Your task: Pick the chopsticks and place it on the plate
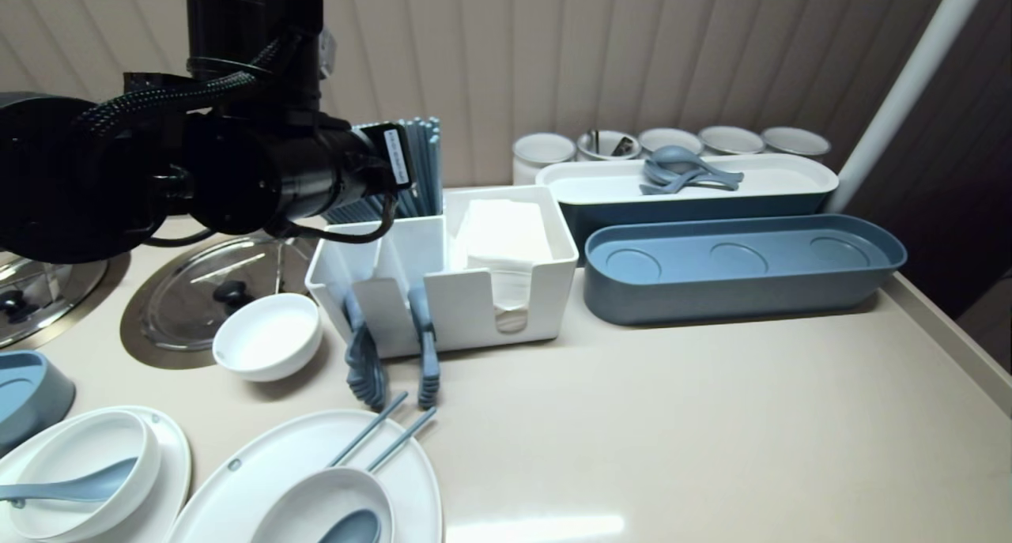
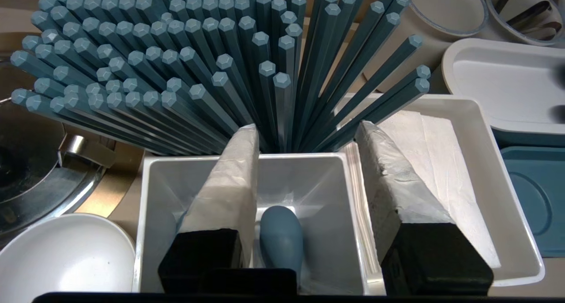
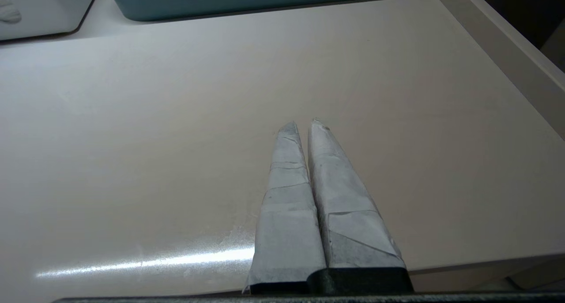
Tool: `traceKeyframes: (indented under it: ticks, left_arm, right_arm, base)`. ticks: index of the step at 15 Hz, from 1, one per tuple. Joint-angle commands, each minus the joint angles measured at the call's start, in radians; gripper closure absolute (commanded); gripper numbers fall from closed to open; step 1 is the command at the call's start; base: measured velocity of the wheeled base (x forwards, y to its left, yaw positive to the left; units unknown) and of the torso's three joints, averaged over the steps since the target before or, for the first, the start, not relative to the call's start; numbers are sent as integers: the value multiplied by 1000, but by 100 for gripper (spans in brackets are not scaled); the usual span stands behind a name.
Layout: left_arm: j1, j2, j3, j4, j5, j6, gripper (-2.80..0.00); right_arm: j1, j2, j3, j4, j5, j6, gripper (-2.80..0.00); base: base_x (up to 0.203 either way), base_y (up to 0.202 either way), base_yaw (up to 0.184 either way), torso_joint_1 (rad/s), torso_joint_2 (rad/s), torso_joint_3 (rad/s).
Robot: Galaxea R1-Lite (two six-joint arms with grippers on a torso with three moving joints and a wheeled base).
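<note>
My left gripper (image 2: 307, 125) hangs open over the front compartment of a white organizer box (image 2: 300, 155), its taped fingers (image 2: 229, 184) apart with nothing between them. The rounded blue end of a utensil (image 2: 281, 237) stands inside that compartment, just beside one finger. A dense bundle of blue chopsticks (image 2: 176, 73) fills the compartment behind, and folded napkins (image 2: 441, 162) lie in the side section. In the head view the left arm (image 1: 300, 171) covers the box's back left corner (image 1: 443, 290). My right gripper (image 3: 302, 122) is shut and empty above bare counter.
Two blue tongs (image 1: 365, 361) lean at the box's front. A small white bowl (image 1: 269, 337) and metal lid (image 1: 205, 286) sit left of it. Plates with bowls, spoons and chopsticks (image 1: 379, 436) lie near. A blue tray (image 1: 743, 270), spoon tray (image 1: 688, 175) and cups (image 1: 541, 148) stand right.
</note>
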Motion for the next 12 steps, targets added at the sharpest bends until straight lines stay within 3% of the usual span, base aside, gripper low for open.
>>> traceKeyframes:
  ticks: [1, 12]
  left_arm:
    - [8, 17, -6, -13, 3, -12, -280]
    - [34, 64, -2, -111, -3, -31, -280]
  right_arm:
    - [0, 0, 0, 0, 0, 0, 0]
    - [0, 0, 0, 0, 0, 0, 0]
  base:
    - [0, 0, 0, 0, 0, 0]
    - [0, 0, 0, 0, 0, 0]
